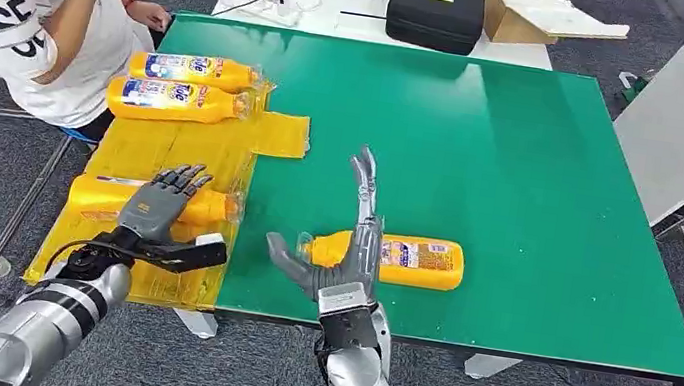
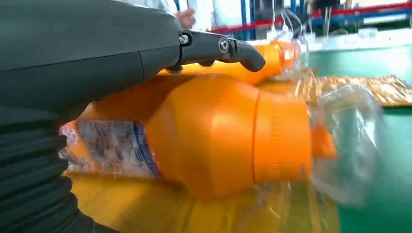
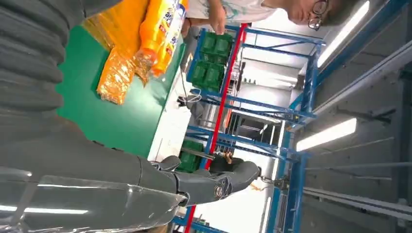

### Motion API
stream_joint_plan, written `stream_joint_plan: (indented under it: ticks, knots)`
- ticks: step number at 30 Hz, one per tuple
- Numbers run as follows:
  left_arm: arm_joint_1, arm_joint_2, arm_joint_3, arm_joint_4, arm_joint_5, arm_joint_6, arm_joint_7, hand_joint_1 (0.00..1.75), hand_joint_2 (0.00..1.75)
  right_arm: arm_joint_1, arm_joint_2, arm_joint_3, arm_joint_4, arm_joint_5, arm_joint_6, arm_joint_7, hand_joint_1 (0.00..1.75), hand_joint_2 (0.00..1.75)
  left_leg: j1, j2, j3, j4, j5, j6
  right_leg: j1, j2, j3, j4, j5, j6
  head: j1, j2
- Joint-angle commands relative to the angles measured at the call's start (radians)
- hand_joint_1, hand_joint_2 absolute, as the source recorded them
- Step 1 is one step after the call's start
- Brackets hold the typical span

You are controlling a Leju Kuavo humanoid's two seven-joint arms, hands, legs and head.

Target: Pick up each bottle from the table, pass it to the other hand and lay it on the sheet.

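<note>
The left hand (image 1: 164, 206) rests over a bottle (image 1: 95, 196) lying on the yellow sheet (image 1: 183, 145), fingers spread, not gripping; I judge it has just laid this one down. Two more bottles (image 1: 181, 85) lie further up the sheet, side by side, so the sheet fills in rows. The right hand (image 1: 344, 254) stands open, fingers apart, well above the level of the last bottle (image 1: 409, 260), which lies on the green worktop (image 1: 525, 158), probably to grasp it next.
</note>
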Motion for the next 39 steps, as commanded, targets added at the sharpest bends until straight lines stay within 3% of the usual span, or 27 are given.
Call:
stream_joint_plan:
  ticks: [1, 5, 14, 27, 39]
  knots:
    - [-0.028, -0.016, 0.054, 0.027, 0.047, -0.104, -0.033, 0.00, 0.00, -0.026, -0.014, 0.003, 0.061, 0.000, 0.005, 0.007, 0.00, 1.75, 0.000, 0.001, 0.006, -0.001, -0.002, 0.001, 0.001, -0.001, 0.006, -0.001, -0.001, -0.001, 0.000, 0.000]
    - [-0.029, -0.019, 0.071, 0.022, 0.093, -0.175, -0.057, 0.00, 0.00, -0.027, -0.012, -0.004, 0.069, 0.003, 0.006, 0.008, 0.00, 1.75, 0.000, 0.001, 0.003, -0.001, -0.001, 0.001, 0.000, 0.000, 0.003, -0.001, 0.000, -0.001, 0.000, 0.000]
    - [-0.027, -0.016, 0.071, 0.017, 0.097, -0.180, -0.059, 0.00, 0.00, -0.027, -0.011, -0.005, 0.070, 0.004, 0.007, 0.007, 0.00, 1.75, 0.000, 0.001, 0.009, -0.001, -0.001, 0.002, 0.000, 0.000, 0.009, -0.001, -0.001, -0.002, 0.000, 0.000]
    - [-0.027, -0.016, 0.071, 0.017, 0.097, -0.180, -0.059, 0.00, 0.00, -0.027, -0.011, -0.005, 0.070, 0.004, 0.007, 0.007, 0.00, 1.75, 0.000, 0.000, 0.004, -0.001, 0.000, 0.001, 0.000, 0.000, 0.005, -0.001, 0.000, -0.001, 0.000, 0.000]
    - [-0.036, 0.001, 0.073, -0.004, 0.178, -0.260, -0.065, 0.00, 0.00, -0.019, -0.004, -0.038, 0.067, -0.002, -0.014, -0.003, 0.00, 1.75, 0.000, 0.001, 0.007, -0.001, -0.001, 0.001, 0.001, 0.000, 0.008, -0.001, -0.001, -0.001, 0.000, 0.000]
